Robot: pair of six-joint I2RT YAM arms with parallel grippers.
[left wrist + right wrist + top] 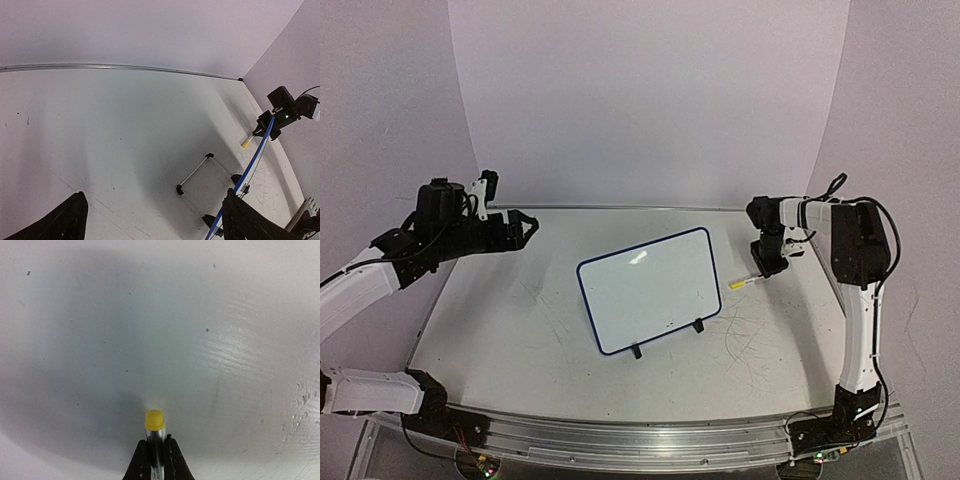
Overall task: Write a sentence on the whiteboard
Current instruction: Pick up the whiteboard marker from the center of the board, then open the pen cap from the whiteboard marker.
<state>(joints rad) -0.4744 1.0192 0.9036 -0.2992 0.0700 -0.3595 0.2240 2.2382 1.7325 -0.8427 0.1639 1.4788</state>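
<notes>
Gripping capped marker point(155, 423) | right hand point(156, 454) | whiteboard point(650, 290) near, on its left

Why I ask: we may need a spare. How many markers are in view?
1: a yellow-capped, silver-barrelled marker, clamped in the right gripper, right of the small blue-framed whiteboard. None elsewhere in view, though one could be hidden.
</notes>
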